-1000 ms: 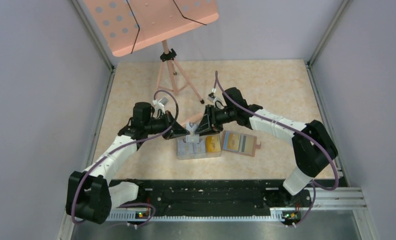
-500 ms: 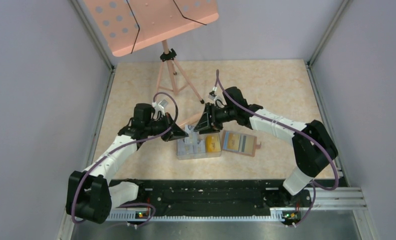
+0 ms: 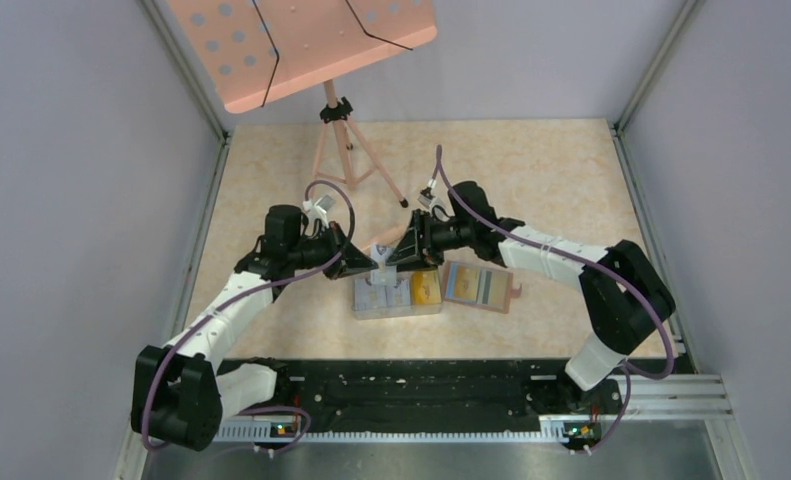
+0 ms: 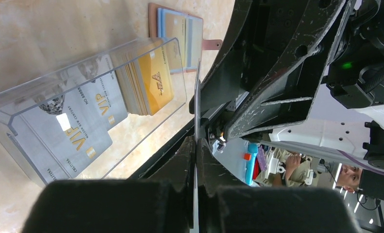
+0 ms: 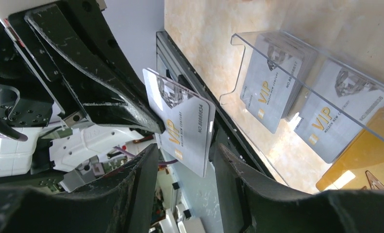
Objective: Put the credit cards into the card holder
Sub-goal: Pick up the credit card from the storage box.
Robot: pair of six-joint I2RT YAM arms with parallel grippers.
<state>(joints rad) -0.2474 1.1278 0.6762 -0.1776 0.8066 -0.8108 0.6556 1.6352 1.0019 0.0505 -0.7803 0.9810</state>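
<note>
Two arms reach over the table and meet in the middle. We see the left arm come in from one side and the right arm from the other. Their tips are just beside each other, above a clear tray.

We see two stacks of grey cards in the tray and a stack of yellow cards next to them. The yellow stack is at the end near the wallet. The brown wallet lies flat on the table, just beside the tray, on the right arm's side. It has a few cards showing in it.

We see the left gripper pressed together on one grey card. It pinches the card by one end. The card is up in the air, above the tray, and it stands on its edge. From the left wrist we see it only as a thin line.

We see the right gripper part open. Its two fingers sit on either side of the card's free end. The card is in the gap between them. We cannot tell if the fingers touch the card.
</note>
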